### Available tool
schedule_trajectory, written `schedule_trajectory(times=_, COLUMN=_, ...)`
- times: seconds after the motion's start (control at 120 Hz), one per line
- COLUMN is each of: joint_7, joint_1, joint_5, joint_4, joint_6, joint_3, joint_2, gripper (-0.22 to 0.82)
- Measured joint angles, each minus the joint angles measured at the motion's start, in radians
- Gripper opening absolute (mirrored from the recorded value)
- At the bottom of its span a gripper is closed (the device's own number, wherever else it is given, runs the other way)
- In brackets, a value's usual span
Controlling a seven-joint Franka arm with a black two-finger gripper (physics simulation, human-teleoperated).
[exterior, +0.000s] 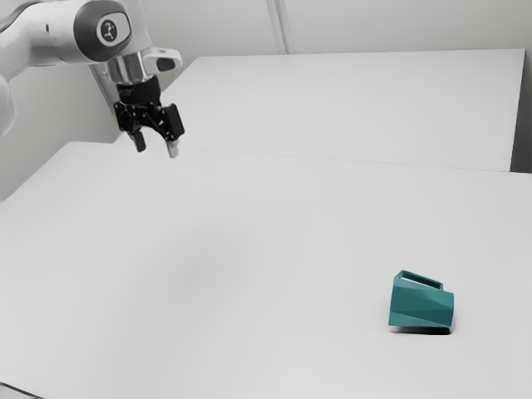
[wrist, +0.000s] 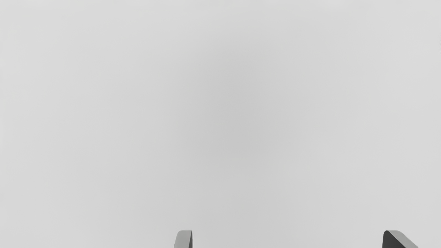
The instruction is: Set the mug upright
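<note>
Exterior view puts your teal mug [exterior: 421,302] on its side on the white counter [exterior: 216,249], toward the exterior view's right, with its handle [exterior: 422,278] uppermost. You have the claw [exterior: 156,147] raised above the counter toward the exterior view's upper left, well apart from the mug. In the wrist view your fingers [wrist: 183,239] stand wide apart, with nothing held between them and bare counter beyond. As the mug lies now, it is not upright, so righting it remains to be done; the step in hand looks to be the reach toward it. Your next move calls for carrying the open claw across and down to the mug, turning the wrist so the fingers can straddle the body or the handle. You can't tell for certain from here which end is the mouth, so check that before you choose how to tip it. Once you have a firm hold, you would need to lift a little, rotate the mug onto its base and let go gently. Watch for the rounded side rolling if a finger nudges it.
</note>
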Motion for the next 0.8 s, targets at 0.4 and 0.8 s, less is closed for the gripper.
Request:
schedule_trajectory(times=0.4, joint_7=0.007, joint_1=-0.382, joint_5=-0.061, joint_4=-0.088, joint_6=0.27, joint_3=0.244, joint_2=-0.005, gripper=0.6)
schedule_trajectory(times=0.8, joint_7=-0.162, joint_1=-0.595, joint_5=-0.19, joint_4=-0.314, joint_6=0.597, joint_3=0.289, joint_2=-0.009, gripper=0.6)
